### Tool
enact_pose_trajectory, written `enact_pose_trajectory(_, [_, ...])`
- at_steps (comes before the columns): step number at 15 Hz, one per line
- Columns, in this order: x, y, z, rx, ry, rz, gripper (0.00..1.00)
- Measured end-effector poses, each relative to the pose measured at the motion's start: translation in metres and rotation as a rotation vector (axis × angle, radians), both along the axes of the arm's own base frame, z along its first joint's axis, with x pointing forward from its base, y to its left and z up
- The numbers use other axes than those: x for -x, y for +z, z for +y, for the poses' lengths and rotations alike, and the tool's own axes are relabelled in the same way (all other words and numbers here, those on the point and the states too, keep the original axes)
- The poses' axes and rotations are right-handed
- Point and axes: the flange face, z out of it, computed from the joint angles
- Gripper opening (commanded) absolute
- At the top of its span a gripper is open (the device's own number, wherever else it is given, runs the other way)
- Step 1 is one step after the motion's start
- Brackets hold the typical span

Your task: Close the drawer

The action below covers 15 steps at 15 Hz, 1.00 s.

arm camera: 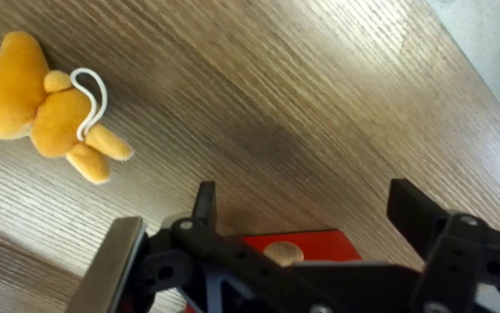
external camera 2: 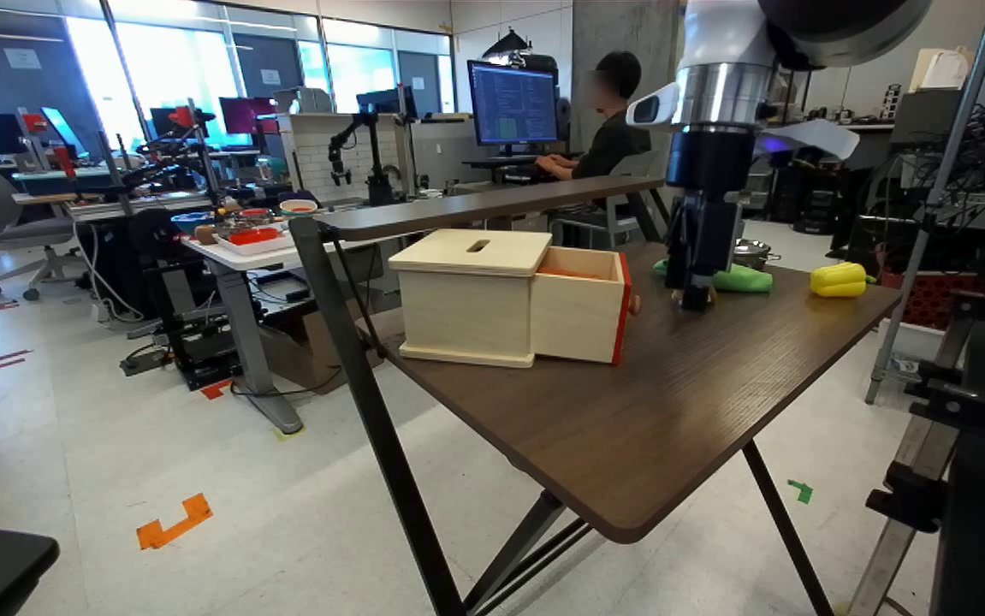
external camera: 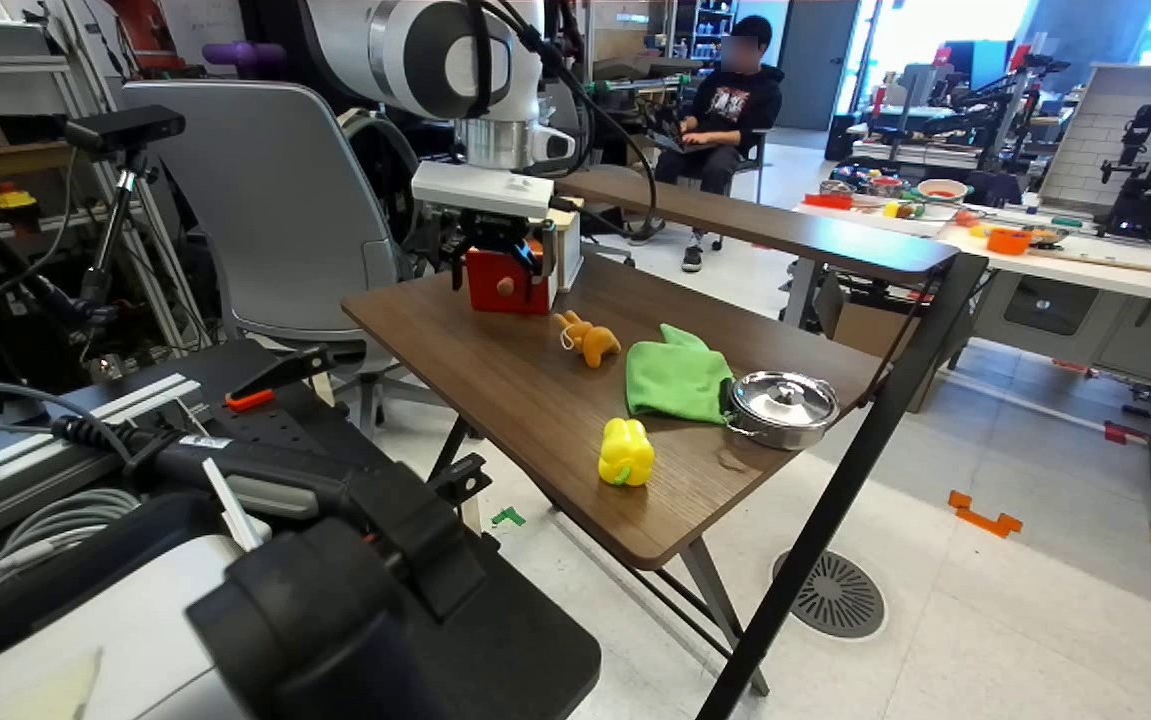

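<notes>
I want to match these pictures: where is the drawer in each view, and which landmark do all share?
In an exterior view: drawer, above centre, slightly left.
In an exterior view: drawer, just right of centre.
Wrist view: drawer, bottom middle, partly hidden by the pincer.
Shared landmark: its knob.

On the table (external camera: pixel 515 375), toy (external camera: pixel 597 343) between drawer (external camera: pixel 488 280) and cloth (external camera: pixel 675 380)

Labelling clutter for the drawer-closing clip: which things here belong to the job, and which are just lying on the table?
Job: open drawer, its round knob, wooden cabinet, fingers.
Lying about: orange plush toy, green cloth, yellow pepper, lidded metal pot.
</notes>
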Motion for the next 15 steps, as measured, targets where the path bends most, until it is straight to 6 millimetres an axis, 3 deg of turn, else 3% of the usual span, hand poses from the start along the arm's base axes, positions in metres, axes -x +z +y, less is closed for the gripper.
enact_pose_trajectory(15, [-0.034, 0.000, 0.019, 0.006, 0.009, -0.072, 1.00])
